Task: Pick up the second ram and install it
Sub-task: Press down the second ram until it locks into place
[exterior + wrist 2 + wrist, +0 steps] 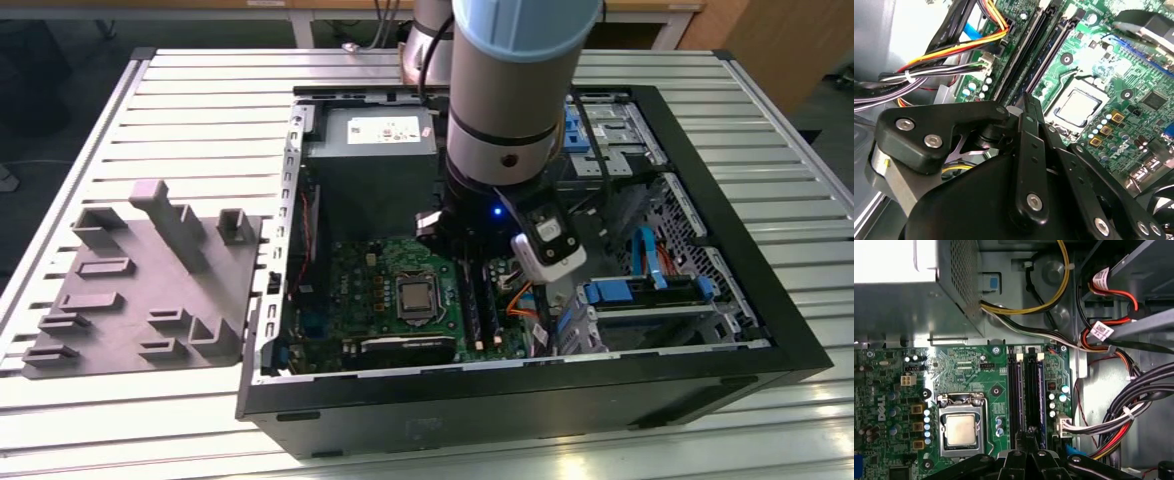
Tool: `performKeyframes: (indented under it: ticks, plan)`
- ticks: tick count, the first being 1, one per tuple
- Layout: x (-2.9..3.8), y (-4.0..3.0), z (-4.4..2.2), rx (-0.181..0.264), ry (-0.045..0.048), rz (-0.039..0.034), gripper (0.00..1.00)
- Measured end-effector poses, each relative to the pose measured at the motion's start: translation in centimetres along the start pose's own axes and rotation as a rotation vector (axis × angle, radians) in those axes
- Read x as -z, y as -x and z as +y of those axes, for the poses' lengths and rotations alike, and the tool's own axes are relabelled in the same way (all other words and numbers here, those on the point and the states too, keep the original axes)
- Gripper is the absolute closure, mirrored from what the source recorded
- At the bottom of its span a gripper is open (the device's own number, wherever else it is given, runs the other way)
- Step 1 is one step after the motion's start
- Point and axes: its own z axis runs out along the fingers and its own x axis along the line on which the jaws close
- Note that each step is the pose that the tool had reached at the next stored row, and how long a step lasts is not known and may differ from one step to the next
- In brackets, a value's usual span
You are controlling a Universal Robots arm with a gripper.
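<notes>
On the exterior view's left, a grey holder [140, 275] is lying on the slatted surface [80, 430], its posts carrying nothing. To its right the open case [534, 400] is resting on its side, and the arm [507, 90] is reaching down into it over the motherboard [380, 270].

In the first wrist view the gripper [1026, 437] is pointing at the memory slots [1026, 385], just right of the processor [960, 430]. Its fingers [1029, 135] are standing closed together in the second wrist view, their tips at the slots. The ram [1040, 390] seems to be sitting in the slot beside them as a dark bluish strip — whether the fingers are touching it, I cannot tell.

To seat it well, I judge the push should be going straight down along the slot, with even pressure, until both end latches are closing.
</notes>
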Motion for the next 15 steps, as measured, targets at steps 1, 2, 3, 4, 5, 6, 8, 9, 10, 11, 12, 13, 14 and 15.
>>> performKeyframes:
  ticks: [1,2,3,4,5,6,8,9,10,11,12,13,14,15]
  plan:
    - [-0.01,0.01,-0.08,0.000,0.0000,0.0000,0.89]
    - [-0.01,0.02,-0.15,0.000,0.0000,0.0000,0.89]
    - [-0.02,0.03,-0.23,0.000,0.0000,0.0000,0.89]
    - [-0.02,0.04,-0.29,0.000,0.0001,0.0000,0.89]
    - [-0.03,0.05,-0.36,0.000,0.0000,0.0000,0.89]
    - [-0.03,0.06,-0.42,0.000,0.0000,0.0000,0.89]
    - [-0.05,0.08,-0.53,0.000,0.0000,0.0000,0.89]
    - [-0.05,0.08,-0.57,0.000,0.0000,0.0000,0.89]
    - [-0.06,0.09,-0.61,0.000,0.0000,0.0000,0.89]
    - [-0.06,0.10,-0.65,0.000,0.0001,0.0000,0.89]
    - [-0.07,0.11,-0.68,0.000,0.0001,0.0000,0.89]
    - [-0.07,0.11,-0.72,0.000,0.0000,0.0000,0.89]
    - [-0.07,0.11,-0.75,0.000,0.0001,0.0000,0.89]
    - [-0.07,0.12,-0.79,0.000,0.0000,0.0000,0.89]
